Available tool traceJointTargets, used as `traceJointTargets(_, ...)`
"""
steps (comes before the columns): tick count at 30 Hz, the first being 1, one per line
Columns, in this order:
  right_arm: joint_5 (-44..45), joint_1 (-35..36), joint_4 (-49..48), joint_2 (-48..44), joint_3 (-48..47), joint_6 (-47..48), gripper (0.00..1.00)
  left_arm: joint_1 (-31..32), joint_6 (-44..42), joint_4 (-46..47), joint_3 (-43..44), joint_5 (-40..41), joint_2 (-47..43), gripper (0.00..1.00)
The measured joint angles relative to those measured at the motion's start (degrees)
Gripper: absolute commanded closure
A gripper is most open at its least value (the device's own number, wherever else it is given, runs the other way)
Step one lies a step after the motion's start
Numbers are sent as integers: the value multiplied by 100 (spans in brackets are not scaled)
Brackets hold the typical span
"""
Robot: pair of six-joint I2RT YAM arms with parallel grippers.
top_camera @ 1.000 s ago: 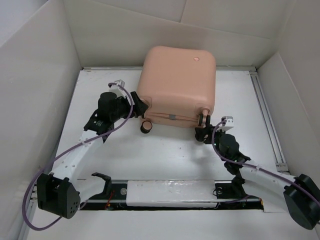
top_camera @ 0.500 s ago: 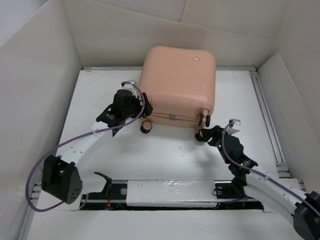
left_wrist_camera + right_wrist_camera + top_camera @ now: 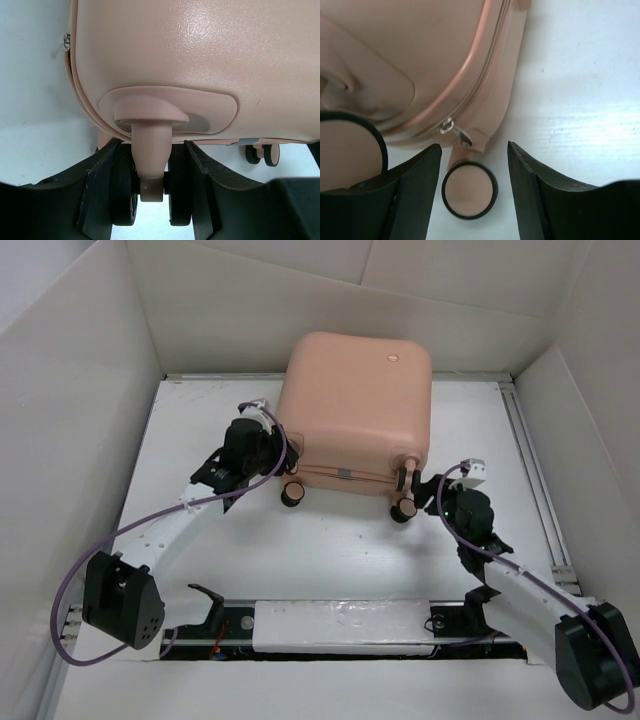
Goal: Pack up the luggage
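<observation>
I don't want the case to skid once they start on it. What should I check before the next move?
1. Luggage flat on table, shell shut: ok.
2. Left tool straddles left wheel: ok.
3. Left grip firm on that wheel: cannot tell, black on black.
4. Right tool open: ok, table shows on either side of right wheel.
5. Zipper pull inside right tool: not ok, it lies just past the tips.
</observation>
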State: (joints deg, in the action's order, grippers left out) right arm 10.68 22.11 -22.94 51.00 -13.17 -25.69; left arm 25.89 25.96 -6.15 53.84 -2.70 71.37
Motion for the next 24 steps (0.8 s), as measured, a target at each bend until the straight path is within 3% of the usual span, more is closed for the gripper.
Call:
traceJointTargets(4,-791,-616,-553,129,2,192,47,-13,94,-35,0,-15,-114,100)
traceJointTargets(7,-1432,-885,-863,400,-2,319,47,-13,164,-90,0,-61,-144,100)
traceJointTargets(16,-2494,-1019,-1008,691,-59,708,45,-13,267,42,-170,-155,-282,100)
traceJointTargets(19,-2627,-1043,-1010,761,-122,817,56,-13,310,122,-256,-190,-339,100)
traceJointTargets(24,-2789,-1121,-1012,970,-269,863,63,-13,356,225,-341,-219,-374,100)
